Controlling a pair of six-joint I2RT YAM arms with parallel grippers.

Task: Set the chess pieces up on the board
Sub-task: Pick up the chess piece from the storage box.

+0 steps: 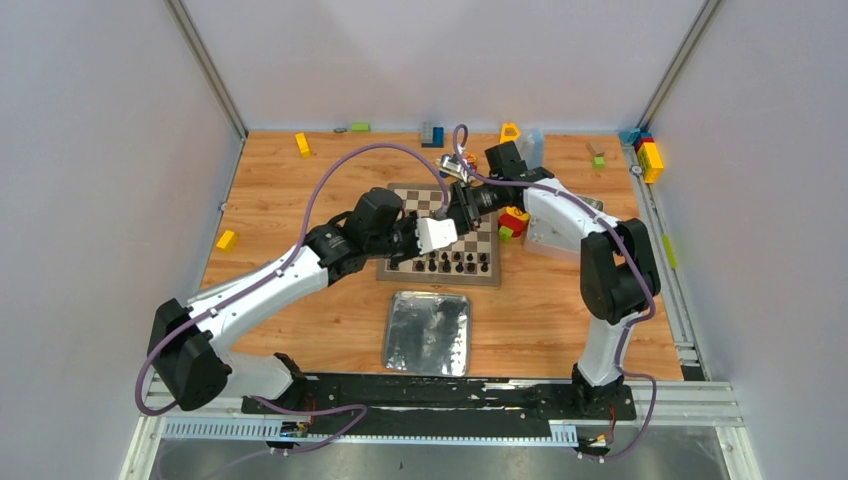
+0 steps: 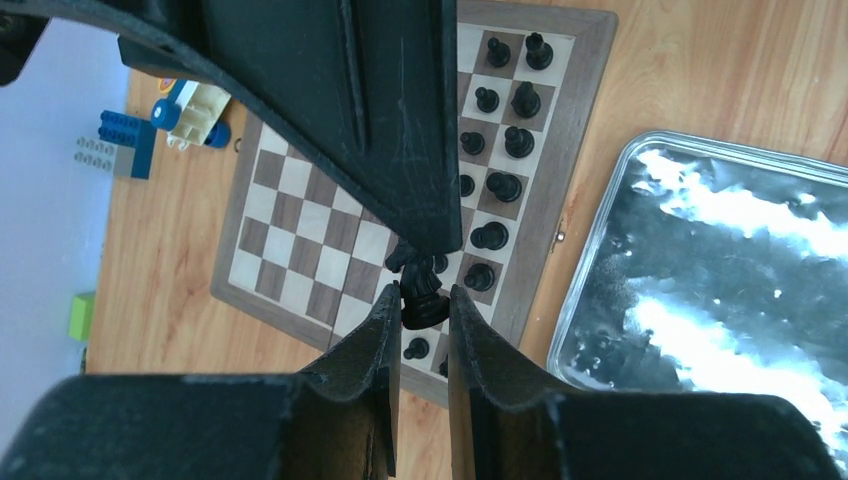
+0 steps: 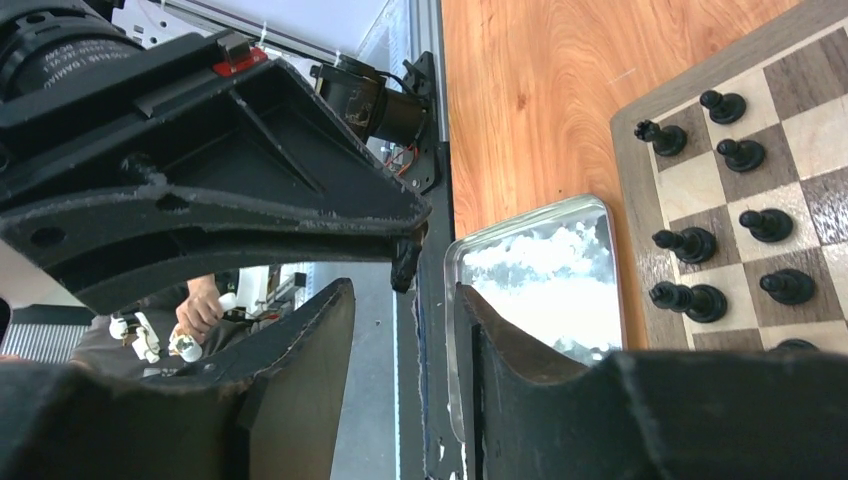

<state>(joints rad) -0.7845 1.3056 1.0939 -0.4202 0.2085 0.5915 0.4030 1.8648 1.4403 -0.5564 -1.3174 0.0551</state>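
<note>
Two sets of jaws are hovering close together over the flat square wooden chessboard with dark-brown and cream checks (image 2: 290,230). My left jaws are clenching one tiny black chess piece (image 2: 421,292) between the fingertips (image 2: 380,335), and they are holding it well above the squares beside the near border of the board. My right jaws are standing apart with the held piece between them. One of their fingers (image 2: 390,130) is hanging right over the held piece, and I cannot tell whether it is touching the top of it. Other small black chess pieces (image 2: 505,186) are standing in two rows along the near side of the board. The shiny silver square metal tray (image 1: 427,332) is lying on the light wooden counter (image 1: 270,180) just beside the board, between it and the bases of my arms. Several coloured toy blocks (image 1: 227,239) are lying scattered near the edges of the counter, well apart from the board.
</note>
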